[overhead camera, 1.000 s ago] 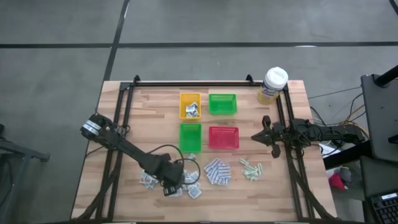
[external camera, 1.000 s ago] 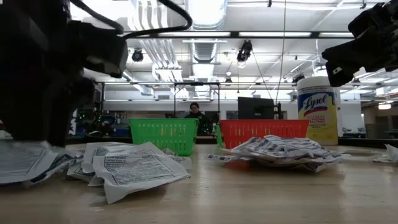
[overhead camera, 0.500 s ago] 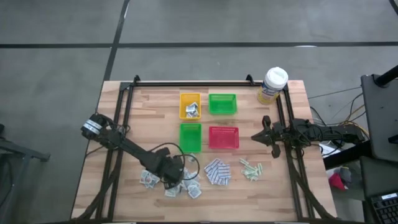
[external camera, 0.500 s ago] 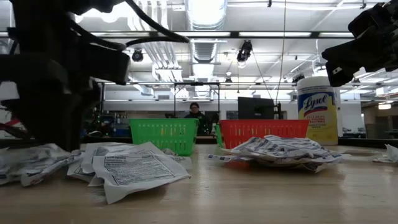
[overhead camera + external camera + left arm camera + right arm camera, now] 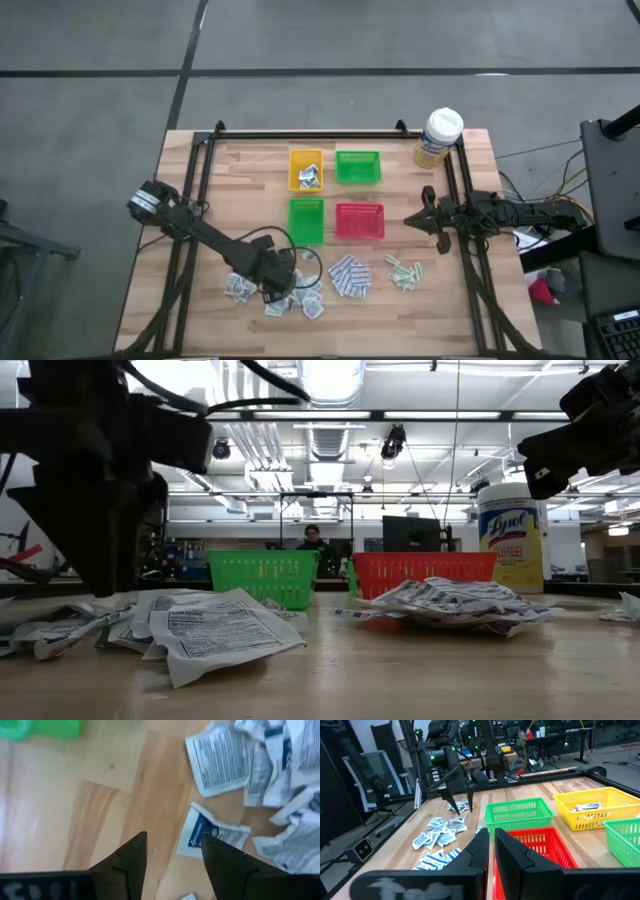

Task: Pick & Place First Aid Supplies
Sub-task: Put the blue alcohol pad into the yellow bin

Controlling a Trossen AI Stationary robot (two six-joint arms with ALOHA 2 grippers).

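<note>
Your left gripper (image 5: 281, 293) jaws apart, empty, over white sachets (image 5: 272, 297) at table's seven o'clock, right gripper (image 5: 413, 219) closed, idle at three o'clock.

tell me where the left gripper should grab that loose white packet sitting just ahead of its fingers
Take the white packet by its near corner, coming straight down with the open left gripper. It lies flat on the table, a little apart from the pile, so the free edge is probably the easiest place to pinch.

Left end effector (image 5: 172, 855) spread, lowered, right end effector (image 5: 490, 845) closed, waiting
</note>
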